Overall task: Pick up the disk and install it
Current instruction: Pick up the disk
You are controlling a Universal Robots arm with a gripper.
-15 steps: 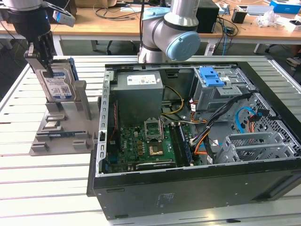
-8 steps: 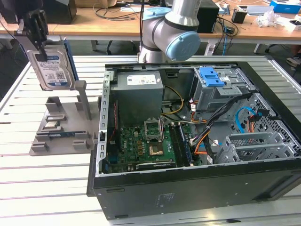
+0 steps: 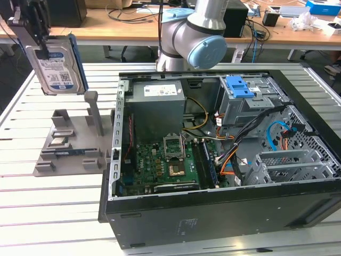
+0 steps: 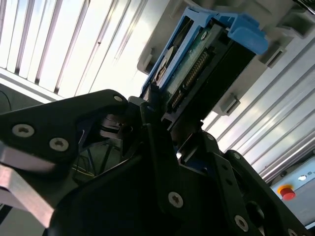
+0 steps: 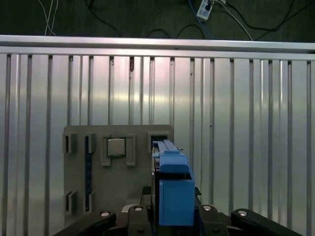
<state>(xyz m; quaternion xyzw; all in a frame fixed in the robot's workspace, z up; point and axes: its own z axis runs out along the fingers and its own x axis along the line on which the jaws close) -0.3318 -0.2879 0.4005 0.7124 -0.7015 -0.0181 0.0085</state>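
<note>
Up at the exterior view's far left: disk point(image 3: 57, 66) hangs in the air, label toward the camera, slightly tilted, clear of everything below it.
Pincer: gripper point(image 3: 41, 45) is clamped on the disk's upper end. In the second wrist view the dark fingers point(image 4: 160, 147) sit tight against it.
Cut off: the gripper's top runs past the exterior view's edge. The arm point(image 3: 194, 34) is cropped at the top, and its base is behind the case.
Hard to make out: in the first wrist view the disk point(image 5: 172, 191) is edge-on, blue rail toward the camera. In the second wrist view its connector end point(image 4: 197, 73) shows and the label is hidden.
Holder: one grey holder point(image 3: 74, 146) lies on the slatted table point(image 3: 42, 197) below the disk. It holds one square silver chip point(image 5: 116, 146); what fills the other slots is unclear.
Case: one open computer case point(image 3: 213, 213) stands at the exterior view's right, well apart from the disk. Inside are one grey power box point(image 3: 157, 101), one green board point(image 3: 160, 165), one blue latch point(image 3: 238, 86) and tangled cables.
Count: one disk, one gripper, one holder, one case.
</note>
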